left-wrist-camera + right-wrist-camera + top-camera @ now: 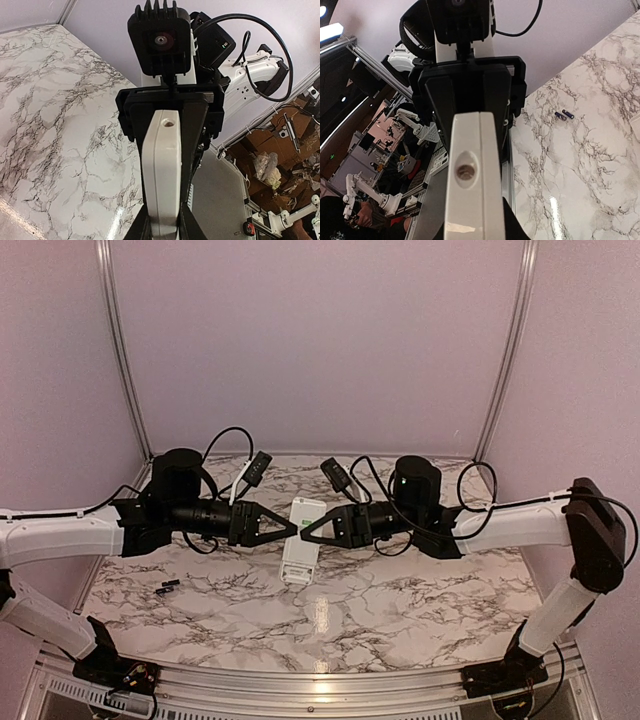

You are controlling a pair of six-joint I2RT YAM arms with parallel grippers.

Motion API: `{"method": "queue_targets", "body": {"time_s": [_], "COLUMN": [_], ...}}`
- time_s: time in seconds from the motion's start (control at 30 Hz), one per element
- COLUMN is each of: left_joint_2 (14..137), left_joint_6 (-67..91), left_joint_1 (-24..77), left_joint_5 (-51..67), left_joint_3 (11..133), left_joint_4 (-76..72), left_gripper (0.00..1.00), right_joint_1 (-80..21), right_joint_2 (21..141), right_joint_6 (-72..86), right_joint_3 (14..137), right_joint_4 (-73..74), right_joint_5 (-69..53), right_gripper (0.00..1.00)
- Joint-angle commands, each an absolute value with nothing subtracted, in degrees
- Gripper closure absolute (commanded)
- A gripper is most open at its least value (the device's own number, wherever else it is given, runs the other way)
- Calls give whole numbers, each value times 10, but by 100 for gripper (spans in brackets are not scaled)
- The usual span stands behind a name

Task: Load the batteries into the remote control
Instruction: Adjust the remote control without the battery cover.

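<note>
One wide table top (420, 610) is seen under the remote control (303, 540). It is smooth and shiny, with grey veins like marble.

Two black grippers are at the remote, which looks to be lifted off the table. The left gripper (294, 527) is on the left of it and the right gripper (304, 532) is on the right. The remote is held between the left gripper's fingers while the right gripper's are opening, and nothing else is held. The fingers are hard, flat and pointed.

The remote is a thin white bar of smooth plastic with rounded corners. A small round hole is seen in its narrow edge.

Two batteries (167, 587) are left lying on the table, well off to the left of the remote and apart from it. They are tiny, dark, slim tubes, side by side.

No battery is loaded yet. The step in hand looks like getting the remote held and turned so the batteries can be loaded. The cover is already off. Next, one gripper must be freed to fetch a battery while the remote is kept steady by the other.
</note>
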State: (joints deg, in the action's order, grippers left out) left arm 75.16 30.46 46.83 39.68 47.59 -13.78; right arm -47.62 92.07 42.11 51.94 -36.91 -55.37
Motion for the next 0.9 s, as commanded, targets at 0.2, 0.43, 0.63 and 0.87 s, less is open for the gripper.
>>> {"method": "queue_targets", "body": {"time_s": [0.2, 0.43, 0.63, 0.87], "left_joint_2": [781, 763, 692, 638], "left_joint_6": [294, 274, 217, 107], "left_joint_1": [472, 465, 423, 410], "left_joint_5": [405, 376, 296, 88], "left_joint_3": [497, 500, 510, 552], "left_joint_4": [-159, -115, 39, 321], "left_gripper": [100, 85, 35, 21], "right_joint_1": [-488, -488, -472, -437], "right_joint_2": [933, 930, 909, 879], "right_joint_6": [439, 425, 401, 342], "right_joint_3": [559, 562, 556, 544], "right_joint_4": [-403, -382, -344, -253], "right_joint_5": [-577, -574, -556, -525], "right_gripper": [82, 100, 100, 100]}}
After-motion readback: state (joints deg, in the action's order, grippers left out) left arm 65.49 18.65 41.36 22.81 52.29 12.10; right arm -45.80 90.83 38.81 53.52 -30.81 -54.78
